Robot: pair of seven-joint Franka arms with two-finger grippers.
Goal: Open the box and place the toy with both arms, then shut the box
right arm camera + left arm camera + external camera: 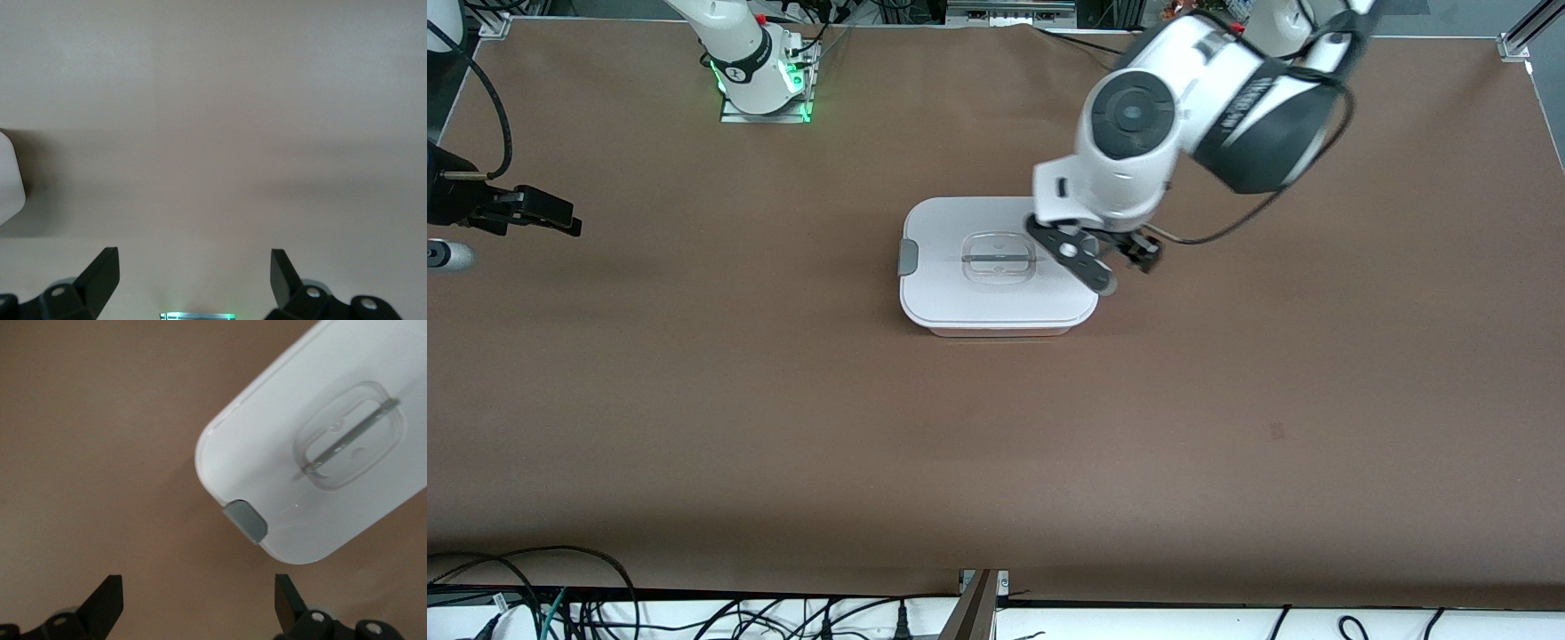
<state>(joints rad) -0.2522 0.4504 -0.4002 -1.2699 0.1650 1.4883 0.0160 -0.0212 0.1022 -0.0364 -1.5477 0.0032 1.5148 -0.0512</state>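
Left gripper (1116, 262) open beside closed box (996, 267); right gripper (193, 280) open, waits.

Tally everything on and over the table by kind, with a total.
Boxes, lid on: 1, the box
Grey side clips showing: 1
Open grippers: 2, left gripper beside the box, right gripper at the table's edge
Toys: 0 visible
Total: 4

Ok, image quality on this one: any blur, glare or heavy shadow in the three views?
Front view: even light, the box sharp, a soft shadow band across the table nearest the camera. Left wrist view: the white lid is soft and slightly washed out, the open left gripper dark at the frame edge. Right wrist view: hazy brown table, faint shadow bands, open right gripper in silhouette.
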